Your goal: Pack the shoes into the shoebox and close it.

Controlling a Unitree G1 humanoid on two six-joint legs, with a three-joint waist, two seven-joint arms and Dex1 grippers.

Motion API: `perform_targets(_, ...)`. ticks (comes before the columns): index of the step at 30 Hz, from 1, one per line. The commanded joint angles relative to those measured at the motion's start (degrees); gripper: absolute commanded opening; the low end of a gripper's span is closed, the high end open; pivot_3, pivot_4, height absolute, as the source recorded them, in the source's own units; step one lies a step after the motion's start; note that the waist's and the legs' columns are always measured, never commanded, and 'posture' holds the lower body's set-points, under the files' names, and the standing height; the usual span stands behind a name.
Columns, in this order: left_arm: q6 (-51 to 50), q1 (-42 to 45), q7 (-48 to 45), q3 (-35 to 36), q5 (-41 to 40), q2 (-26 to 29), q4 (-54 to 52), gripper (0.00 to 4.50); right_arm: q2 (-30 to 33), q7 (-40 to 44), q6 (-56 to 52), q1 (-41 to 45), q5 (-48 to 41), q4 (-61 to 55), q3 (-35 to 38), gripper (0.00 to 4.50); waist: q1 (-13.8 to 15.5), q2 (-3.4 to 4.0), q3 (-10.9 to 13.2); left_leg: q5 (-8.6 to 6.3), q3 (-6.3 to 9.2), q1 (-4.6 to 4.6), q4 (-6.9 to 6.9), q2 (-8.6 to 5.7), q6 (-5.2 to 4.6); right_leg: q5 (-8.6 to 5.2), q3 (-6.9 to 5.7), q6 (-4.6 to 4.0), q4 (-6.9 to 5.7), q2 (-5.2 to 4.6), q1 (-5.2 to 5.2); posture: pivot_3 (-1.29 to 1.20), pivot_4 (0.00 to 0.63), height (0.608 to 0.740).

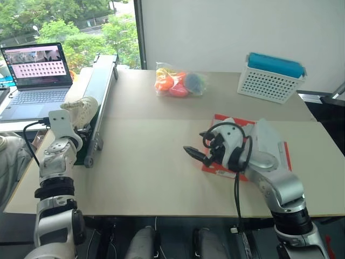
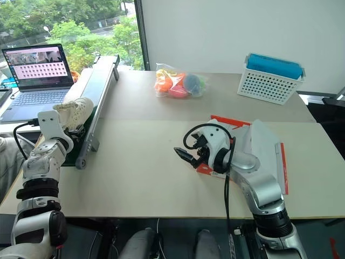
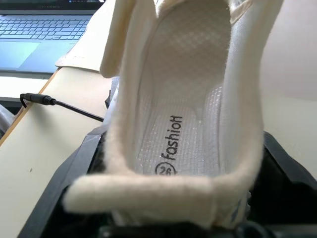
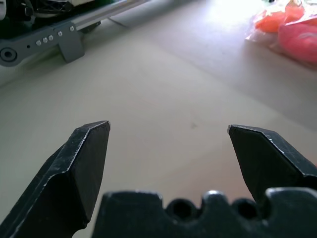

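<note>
Beige tabletop [image 1: 156, 162] by the window, laptop [image 1: 38, 75] at far left. My left gripper [image 3: 163, 218] is at the table's left edge with one cream shoe [image 1: 81, 109] between its fingers, heel opening toward the wrist and long axis running away along the gripper; whether the grip has fully set I cannot tell. The shoebox [image 1: 285, 154], orange-red, lies well apart on the right, behind my right gripper [image 1: 193, 154], whose fingers are spread and empty over bare table. I judge the shoe must cross rightward the table's width; the right arm is nearer the box.
</note>
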State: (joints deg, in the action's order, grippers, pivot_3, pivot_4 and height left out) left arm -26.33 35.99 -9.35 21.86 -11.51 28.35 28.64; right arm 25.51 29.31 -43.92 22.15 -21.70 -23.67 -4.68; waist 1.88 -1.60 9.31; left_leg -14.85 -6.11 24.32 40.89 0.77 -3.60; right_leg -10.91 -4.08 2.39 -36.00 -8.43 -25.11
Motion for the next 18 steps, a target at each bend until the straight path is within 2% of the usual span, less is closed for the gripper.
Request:
perform_targets(1, -1.3, 1.9, -1.2, 1.2, -4.6, -2.9, -3.5, 2.86, -0.3, -0.2, 1.2, 1.2, -0.6, -0.5, 1.9, 4.50, 0.5, 0.00, 0.0, 0.00, 0.00, 0.00, 0.00, 0.00, 0.00, 0.00, 0.00, 0.00, 0.01, 0.00, 0.00, 0.00, 0.150, 0.705)
perform_targets(6, -0.3, 1.6, -5.8, 2.8, -11.9, -7.2, -12.4, 2.86, -0.9, -0.5, 1.5, 1.9, -0.2, 0.5, 2.0, 4.50, 0.6, -0.15, 0.1, 0.02, 0.08, 0.27, 0.12, -0.04, 0.03, 0.02, -0.07, 0.02, 0.07, -0.01, -0.09, 0.00, 0.150, 0.705)
perform_targets(11, -5.8, -0.8, -7.6, -0.4, -16.4, -11.4, -20.5, 2.86, -2.9, -1.5, 0.9, 3.3, -0.5, 2.0, 2.4, 4.50, -1.0, -0.31, 0.2, 0.26, 0.04, 0.38, 0.05, -0.03, -0.38, 0.02, -0.09, 0.04, 0.15, 0.02, -0.19, 0.00, 0.150, 0.705)
perform_targets(14, -9.1, -2.9, -9.2, -5.5, -17.3, -13.9, -24.8, 2.86, -9.3, -6.5, -3.4, 7.9, -5.2, 5.7, 7.9, 4.50, -1.9, -0.30, 0.2, 0.28, -0.02, 0.32, 0.05, -0.01, -0.37, 0.03, -0.06, 0.03, 0.11, 0.04, -0.17, 0.00, 0.150, 0.705)
perform_targets(18, -11.5, -5.6, -11.9, -14.6, -16.7, -17.7, -30.3, 2.86, -22.6, -20.4, -12.6, 19.3, -18.8, 16.6, 23.9, 4.50, -2.2, -0.27, 0.2, 0.37, 0.00, 0.25, 0.07, 0.03, -0.26, 0.10, -0.04, -0.06, -0.02, 0.09, -0.16, 0.00, 0.150, 0.705)
